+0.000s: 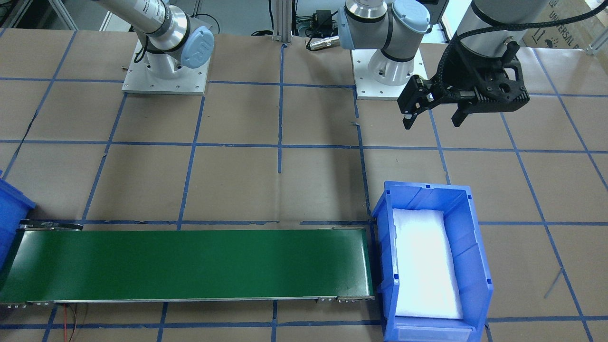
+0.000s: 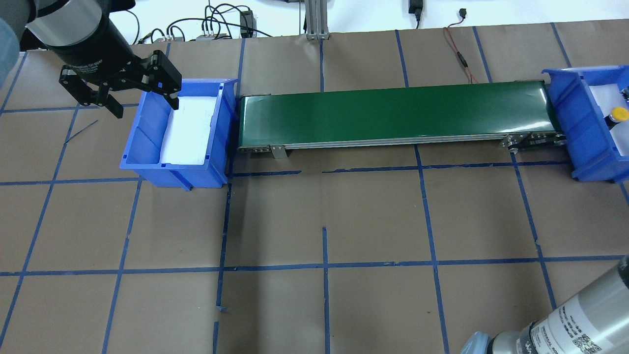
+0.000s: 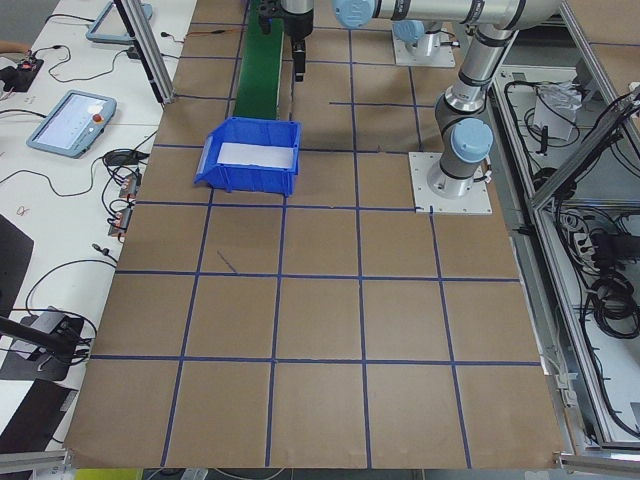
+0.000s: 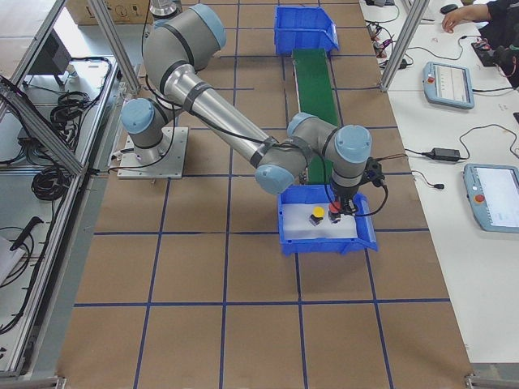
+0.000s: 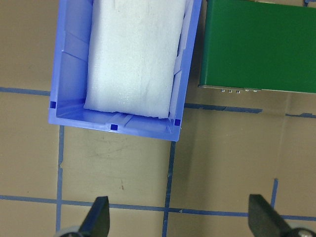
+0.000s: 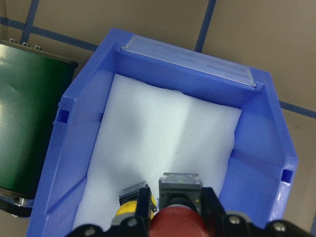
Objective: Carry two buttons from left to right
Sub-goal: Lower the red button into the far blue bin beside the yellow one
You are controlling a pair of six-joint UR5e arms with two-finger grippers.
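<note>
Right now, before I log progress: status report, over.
Left gripper open, by left bin. Right gripper shut on red button, above right bin. Yellow button on foam below. Belt carries nothing.

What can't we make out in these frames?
- Red button: in the right wrist view the bottom edge cuts its cap.
- Yellow button: same view, mostly behind a finger of the right gripper.
- Right bin: in the overhead view it is cut off by the right edge, and the red button is unseen there.
</note>
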